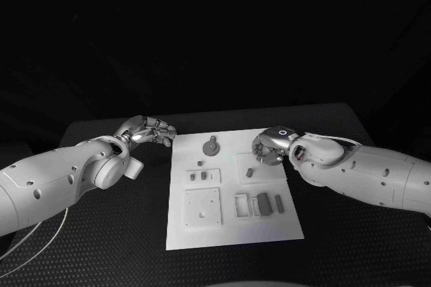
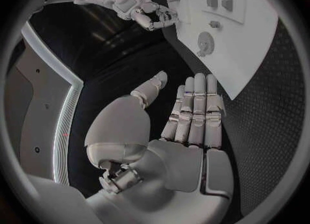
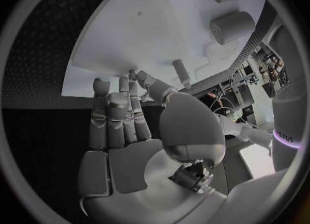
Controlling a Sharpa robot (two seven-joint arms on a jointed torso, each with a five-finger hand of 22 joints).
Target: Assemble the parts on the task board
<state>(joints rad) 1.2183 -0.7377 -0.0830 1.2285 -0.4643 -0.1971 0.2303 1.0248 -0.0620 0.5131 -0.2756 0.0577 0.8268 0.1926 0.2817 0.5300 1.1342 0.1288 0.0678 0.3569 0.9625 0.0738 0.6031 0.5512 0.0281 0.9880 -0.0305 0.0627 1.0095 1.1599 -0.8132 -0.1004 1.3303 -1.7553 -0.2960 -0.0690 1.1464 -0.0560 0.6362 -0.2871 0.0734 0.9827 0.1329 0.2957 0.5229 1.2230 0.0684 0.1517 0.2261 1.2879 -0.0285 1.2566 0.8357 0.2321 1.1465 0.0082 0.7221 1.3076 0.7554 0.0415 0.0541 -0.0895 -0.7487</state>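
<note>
Hovering over the far right corner of the task board (image 1: 235,237), the right hand (image 1: 272,147) held nothing; the right wrist view showed its fingers (image 3: 116,115) bent and close together, tips reaching to the board's edge, thumb just beside a small upright peg (image 3: 181,72). The left hand (image 1: 148,132) sat off the board at about ten o'clock from the board's centre, over the black table (image 1: 359,249), also carrying nothing, fingers extended side by side in its own wrist view (image 2: 197,113).

Parts on the board, head view: a round disc part (image 1: 211,146) at twelve o'clock; a small block (image 1: 250,172) at about two o'clock, just below the right hand; a slotted holder with small pieces (image 1: 203,175) left of centre; a square plate (image 1: 203,207) at seven o'clock; a tray with two dark bars (image 1: 260,204) at five o'clock. All lay or stood apart from both hands.

Judged step: right hand approaching a first pick near the far right edge; nothing appeared assembled yet. To do it well: lower slowly, centre thumb and finger either side of the piece before closing, keep the other fingers off neighbouring parts, and avoid pressing the board's edge, which could shift it.
</note>
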